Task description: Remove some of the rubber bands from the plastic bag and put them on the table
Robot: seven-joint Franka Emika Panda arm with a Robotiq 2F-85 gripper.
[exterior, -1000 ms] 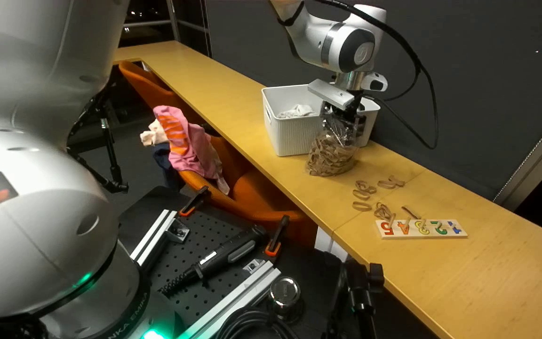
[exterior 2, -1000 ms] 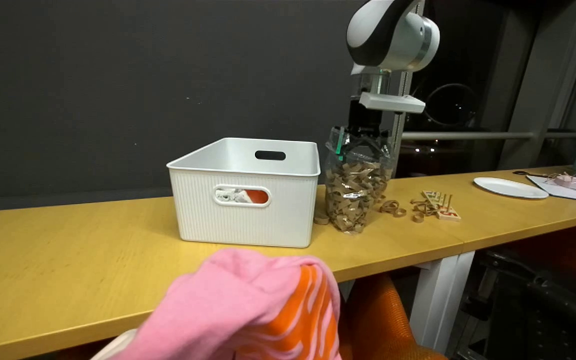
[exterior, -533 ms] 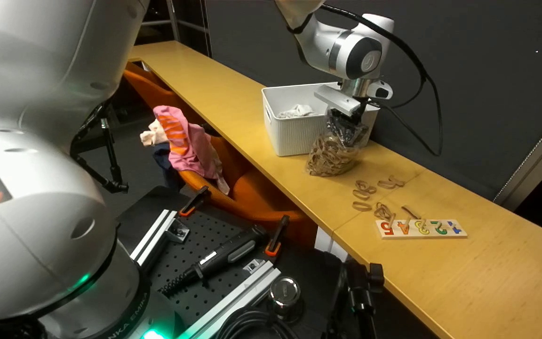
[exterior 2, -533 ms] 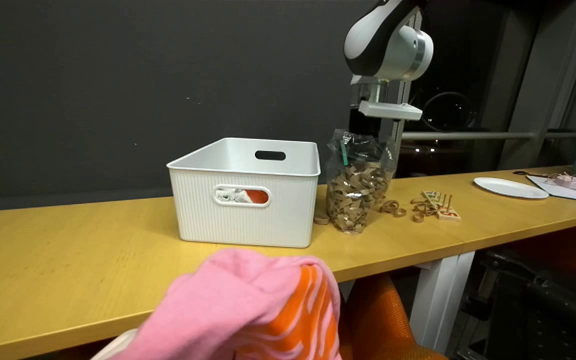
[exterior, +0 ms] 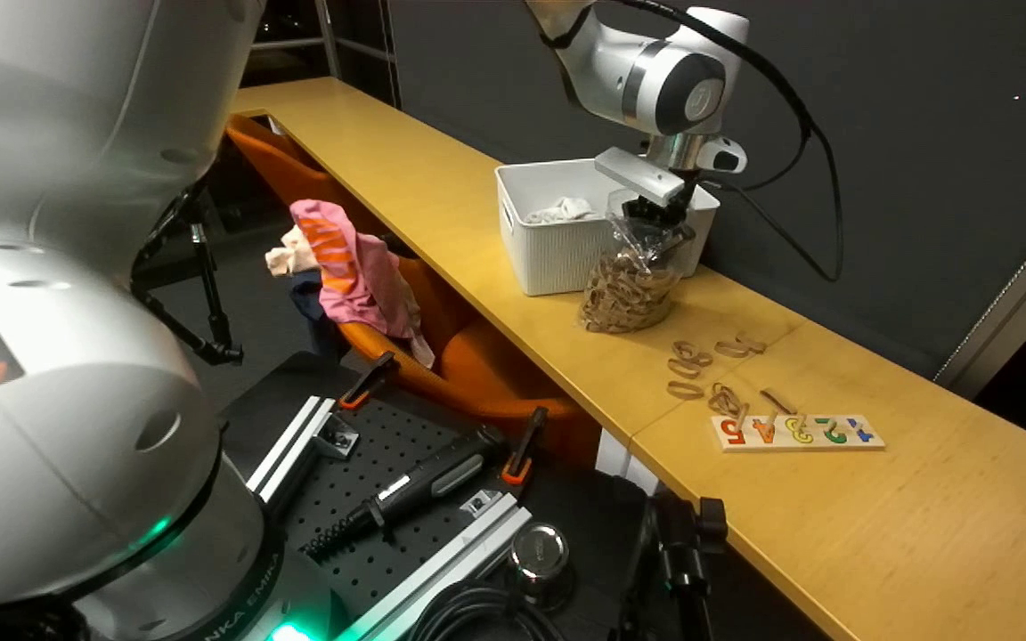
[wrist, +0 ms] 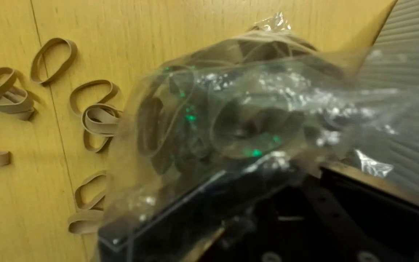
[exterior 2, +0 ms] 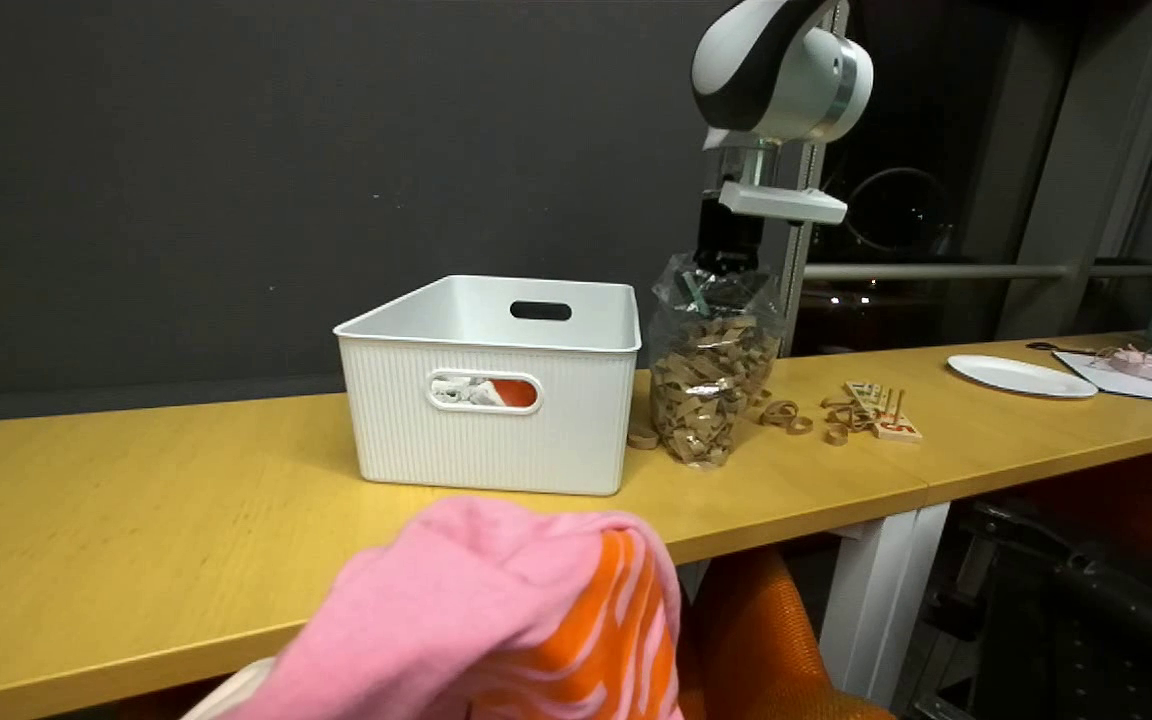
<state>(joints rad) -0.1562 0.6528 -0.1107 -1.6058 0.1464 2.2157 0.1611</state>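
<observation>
- My gripper (wrist: 310, 174) comes in at the lower right of the wrist view, seen through the film of the plastic bag (wrist: 286, 87). The jaws look drawn together; a second ago they seemed spread. Whether anything is pinched between them I cannot tell: film and blur cover the tips.
- In both exterior views I stand a little higher than half a second ago, my lower end within the bag's mouth. I read this as a grab just made, with the lift starting.
- The bag, right of centre in an exterior view, keeps its foot in place on the table (exterior 2: 786, 490). Its green strip (exterior 2: 695, 294) tilts more now, so I may be tugging film along with any catch.
- The rubber bands inside (exterior 2: 711, 380) fill the bag's lower part.
- The loose bands (exterior: 725, 401), lower right of an exterior view, lie between the bag and the number board (exterior: 814, 438). Layout unchanged; this dip has added none yet.
- The white bin (exterior 2: 396, 430), left of centre, stands just beside the bag.
- Next, in my judgement: rise slowly, check for clinging film, release over the table.
</observation>
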